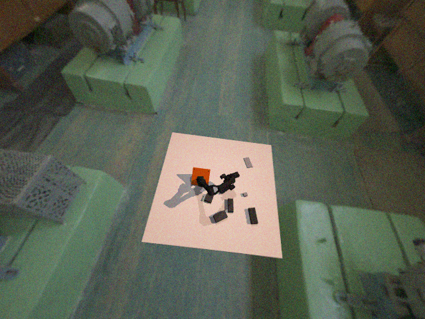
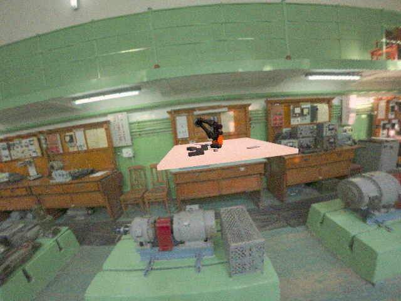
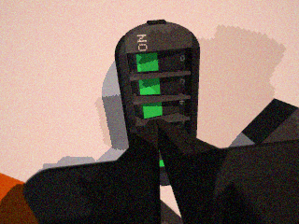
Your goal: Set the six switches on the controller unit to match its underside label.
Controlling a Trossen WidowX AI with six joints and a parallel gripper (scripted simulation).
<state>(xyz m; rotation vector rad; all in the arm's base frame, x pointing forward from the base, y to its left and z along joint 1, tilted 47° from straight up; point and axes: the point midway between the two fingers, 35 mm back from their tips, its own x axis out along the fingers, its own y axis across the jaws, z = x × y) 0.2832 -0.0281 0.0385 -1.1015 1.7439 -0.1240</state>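
Observation:
The dark grey controller unit lies switch side up in the wrist view. Its rounded end is at the top, with "ON" printed at upper left. Three rockers there show green on the left and dark on the right. A bit of green also shows below the fingers. My gripper is shut and empty, its tips over the middle of the switch row; contact cannot be told. The fingers hide most of the lower rockers. The underside label is hidden. In the top and exterior views the unit is too small to tell from other dark parts.
Dark modules lie near the arm. A small grey part and a flat grey plate lie farther off. An orange panel is beside the arm. Another dark part shows right of the unit.

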